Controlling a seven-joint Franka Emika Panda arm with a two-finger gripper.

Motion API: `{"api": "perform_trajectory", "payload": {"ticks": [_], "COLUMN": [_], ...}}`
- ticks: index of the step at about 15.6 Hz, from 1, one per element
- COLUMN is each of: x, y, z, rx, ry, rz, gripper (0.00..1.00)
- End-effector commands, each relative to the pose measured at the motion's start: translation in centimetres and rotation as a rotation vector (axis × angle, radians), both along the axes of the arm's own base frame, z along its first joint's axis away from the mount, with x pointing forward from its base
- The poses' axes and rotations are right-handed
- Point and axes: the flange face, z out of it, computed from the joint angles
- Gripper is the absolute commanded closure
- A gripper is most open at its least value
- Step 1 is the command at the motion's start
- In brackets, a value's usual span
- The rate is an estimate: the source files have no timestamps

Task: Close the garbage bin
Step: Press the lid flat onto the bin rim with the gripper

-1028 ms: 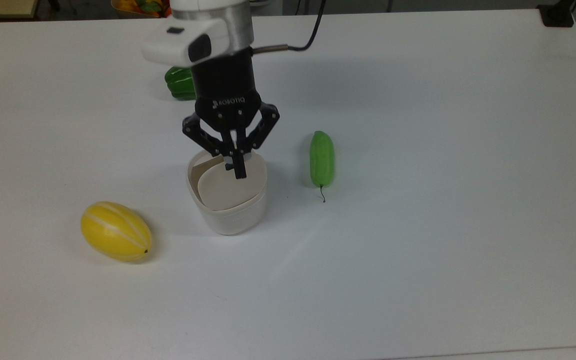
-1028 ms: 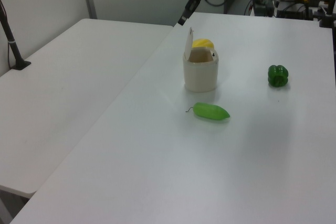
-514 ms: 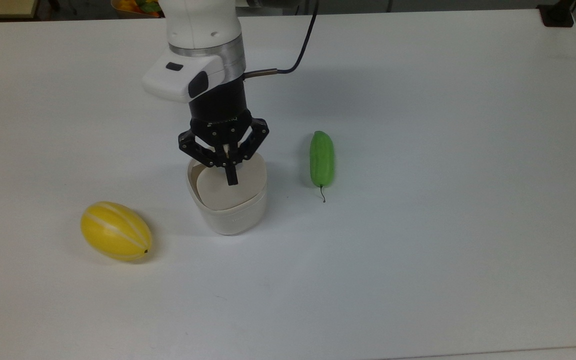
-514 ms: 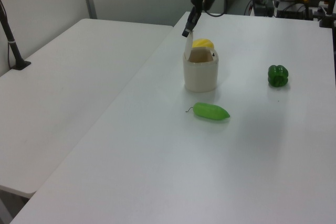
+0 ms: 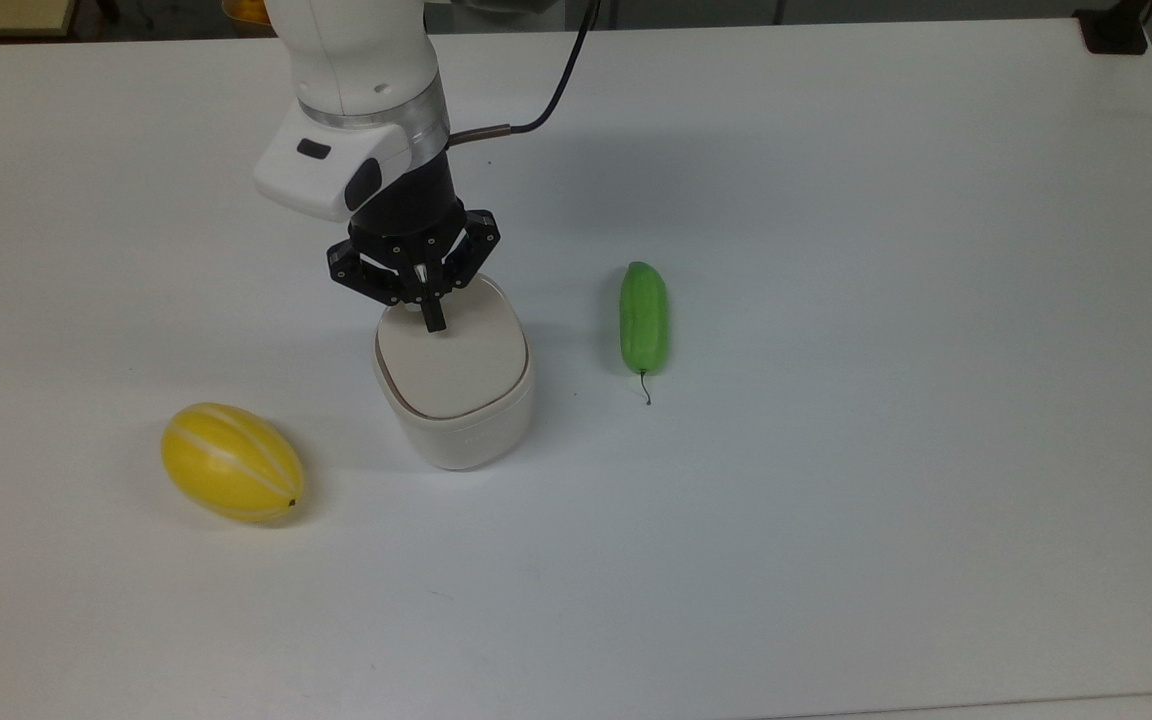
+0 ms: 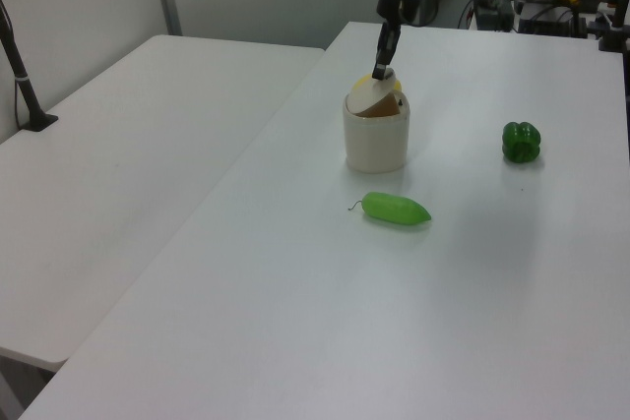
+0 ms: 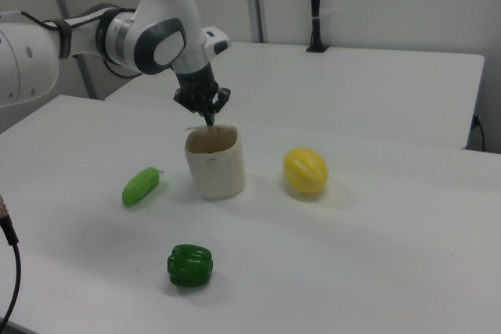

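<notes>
upright, the garbage bin (image 5: 456, 400) has its lid (image 6: 371, 94) tilted under the closed, empty gripper (image 5: 432, 322)

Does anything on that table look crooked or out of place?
Only the lid of the garbage bin: in the left view it sits tilted, one edge raised, with the gripper pressing on it. The melon, cucumber and pepper lie undisturbed.

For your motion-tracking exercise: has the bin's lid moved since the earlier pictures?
Yes. In the left view the lid has tipped from upright down toward the bin rim, pushed by the gripper.
</notes>
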Motion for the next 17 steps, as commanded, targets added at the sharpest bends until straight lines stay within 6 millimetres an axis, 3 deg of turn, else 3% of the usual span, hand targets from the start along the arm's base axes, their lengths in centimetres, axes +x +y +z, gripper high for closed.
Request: {"api": "perform_trajectory", "payload": {"ticks": [1, 9, 15, 17], "x": [-1.6, -1.7, -1.5, -1.8], "y": [-0.3, -0.6, -0.2, -0.5], "z": [-2.3, -5.6, -6.4, -5.3], "rx": [0.016, 0.0, -0.004, 0.008], "ry": [0.064, 0.112, 0.123, 0.115], "rz": [0.025, 0.025, 0.025, 0.011], "gripper": [1.0, 1.0, 1.0, 1.0]}}
